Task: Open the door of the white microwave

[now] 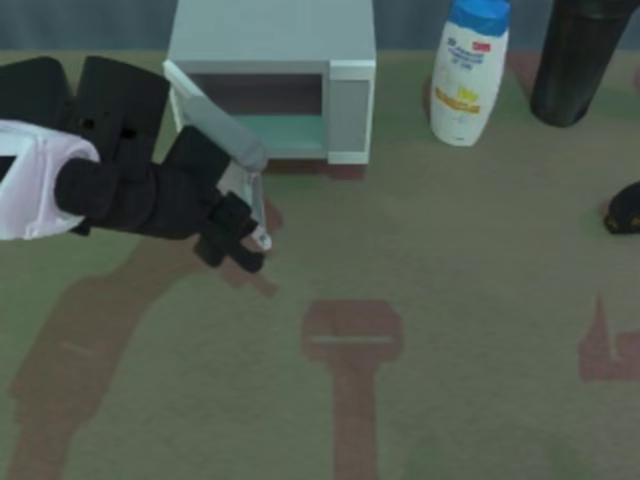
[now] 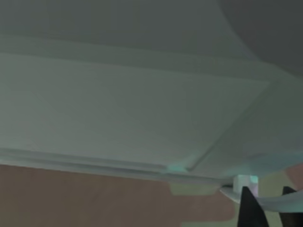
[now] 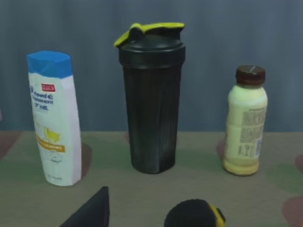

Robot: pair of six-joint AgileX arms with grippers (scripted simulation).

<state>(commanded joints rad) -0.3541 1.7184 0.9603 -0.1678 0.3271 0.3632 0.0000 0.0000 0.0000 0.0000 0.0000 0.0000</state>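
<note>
The white microwave [image 1: 272, 45] stands at the back of the table, left of centre, with its pale teal floor showing. Its door [image 1: 215, 115] is swung out on the left hinge, toward the front left. My left gripper [image 1: 252, 238] is at the door's free edge, shut on the small white handle [image 2: 246, 182]. In the left wrist view the door [image 2: 123, 109] fills most of the picture, with the dark fingertips [image 2: 248, 210] either side of the handle. My right gripper [image 3: 151, 222] is parked at the table's right edge; one dark finger [image 3: 94, 213] shows with a wide gap beside it.
A white blue-capped bottle [image 1: 470, 70] stands right of the microwave, and a tall black shaker [image 1: 580, 60] at the back right. A pale yellow bottle [image 3: 245, 123] stands to the right of the shaker. A small black and yellow object [image 3: 194, 215] lies close to my right gripper.
</note>
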